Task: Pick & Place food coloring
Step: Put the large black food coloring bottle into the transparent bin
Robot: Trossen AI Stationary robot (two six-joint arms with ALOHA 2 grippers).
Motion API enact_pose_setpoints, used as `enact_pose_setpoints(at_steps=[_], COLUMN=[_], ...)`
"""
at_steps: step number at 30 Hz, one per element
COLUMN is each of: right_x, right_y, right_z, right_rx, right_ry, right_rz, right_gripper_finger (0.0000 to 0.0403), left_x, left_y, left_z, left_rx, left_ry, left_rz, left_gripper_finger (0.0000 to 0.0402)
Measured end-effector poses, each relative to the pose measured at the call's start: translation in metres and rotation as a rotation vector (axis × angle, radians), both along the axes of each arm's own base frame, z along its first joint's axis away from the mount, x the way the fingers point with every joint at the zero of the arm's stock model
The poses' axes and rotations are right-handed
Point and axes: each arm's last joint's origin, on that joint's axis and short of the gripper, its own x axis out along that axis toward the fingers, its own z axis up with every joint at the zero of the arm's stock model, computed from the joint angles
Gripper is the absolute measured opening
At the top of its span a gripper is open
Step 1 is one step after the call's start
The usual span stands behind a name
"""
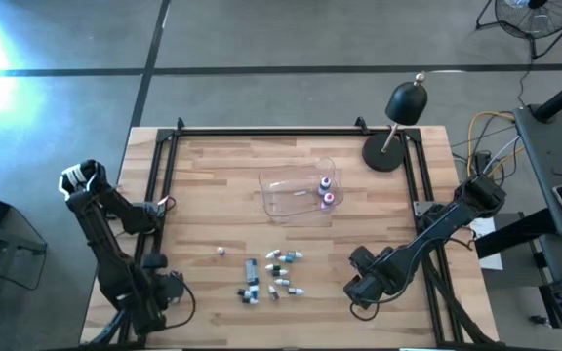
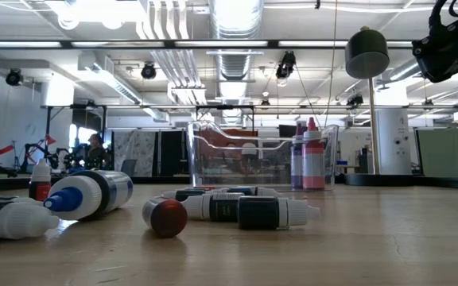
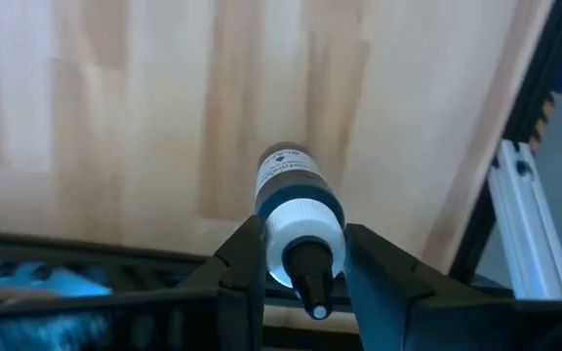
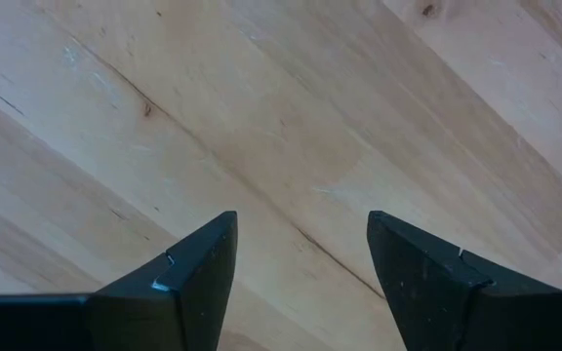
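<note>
Left gripper (image 3: pixel 303 268), at the table's seven o'clock corner, is clamping a dark dropper bottle (image 3: pixel 298 210) at its white neck — light, rigid, probably slippery. Remaining food coloring (image 1: pixel 269 275) is lying at six o'clock; right gripper (image 4: pixel 301 258) is hovering spread and empty.

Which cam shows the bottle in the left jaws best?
Left wrist view: the dark bottle sits between the left gripper jaws, white cap toward the camera. High view hides it under the arm; low and right wrist views miss it.
</note>
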Motion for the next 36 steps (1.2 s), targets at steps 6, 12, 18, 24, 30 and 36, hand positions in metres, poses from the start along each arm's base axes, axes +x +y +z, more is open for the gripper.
enact_pose_setpoints(at_steps=[6,12,18,24,30,36], right_x=[0.001,0.003,0.002,-0.005,-0.01,-0.011], right_y=[-0.001,0.0,0.0,0.001,-0.003,-0.003], right_z=[0.0,0.005,0.009,0.019,0.026,0.027], right_rx=[-0.021,-0.038,-0.044,-0.084,-0.152,-0.155], right_ry=[-0.016,-0.049,-0.067,-0.129,-0.173,-0.181], right_rz=[-0.001,0.013,0.042,0.045,0.001,0.02], right_gripper_finger=[0.0224,0.0224,0.0224,0.0224,0.0224,0.0224], left_x=[0.007,0.038,0.08,0.114,0.148,0.184], left_y=[0.008,0.031,0.077,0.136,0.197,0.241], left_z=[0.024,0.057,0.1,0.146,0.159,0.144], left_rx=[0.078,0.103,0.098,0.191,0.332,0.362], left_ry=[-0.05,-0.113,-0.205,-0.384,-0.386,-0.285], left_rz=[0.059,0.22,0.414,0.523,0.469,0.372], left_gripper_finger=[0.0082,0.0081,0.0081,0.0081,0.0081,0.0081])
